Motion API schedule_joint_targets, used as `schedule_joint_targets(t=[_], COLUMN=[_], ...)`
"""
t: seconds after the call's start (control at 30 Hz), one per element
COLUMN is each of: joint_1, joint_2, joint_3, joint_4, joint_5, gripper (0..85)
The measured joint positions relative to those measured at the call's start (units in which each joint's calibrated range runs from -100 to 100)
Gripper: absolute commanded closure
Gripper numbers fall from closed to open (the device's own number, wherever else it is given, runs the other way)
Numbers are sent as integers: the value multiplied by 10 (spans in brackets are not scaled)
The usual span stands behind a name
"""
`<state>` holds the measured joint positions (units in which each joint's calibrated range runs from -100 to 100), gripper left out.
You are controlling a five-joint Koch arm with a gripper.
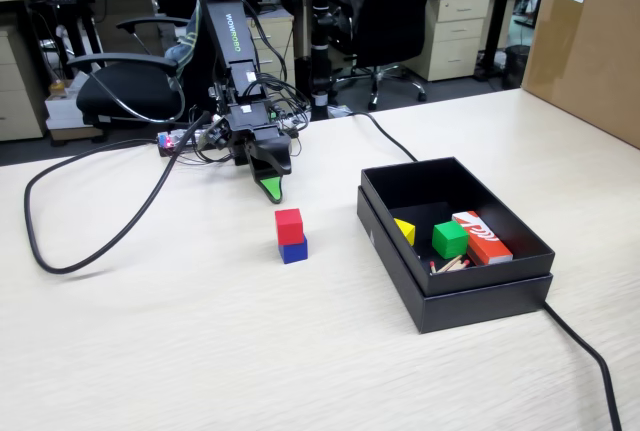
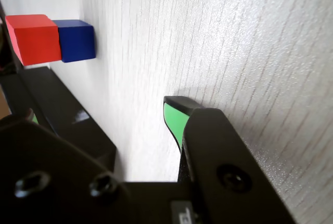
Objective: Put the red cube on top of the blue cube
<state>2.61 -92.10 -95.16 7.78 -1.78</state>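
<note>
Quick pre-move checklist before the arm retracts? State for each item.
1. Red cube sits on blue cube: ok.
2. Stack squarely aligned: not ok, red is slightly offset in the fixed view.
3. Gripper clear of the stack: ok, it holds nothing.
4. Gripper open or shut: open, the fingers are apart.
5. Black box apart from the stack: ok.
6. Cable off the cubes: ok.

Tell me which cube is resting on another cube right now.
The red cube: it sits on the blue cube, out on the table. The green cube lies inside the black box.
</note>
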Motion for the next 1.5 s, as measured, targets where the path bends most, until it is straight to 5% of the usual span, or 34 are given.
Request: schedule_joint_targets(t=[1.5], joint_1=[-1], joint_2=[-12], joint_3=[-6], joint_4=[0], joint_5=[0], gripper=[372])
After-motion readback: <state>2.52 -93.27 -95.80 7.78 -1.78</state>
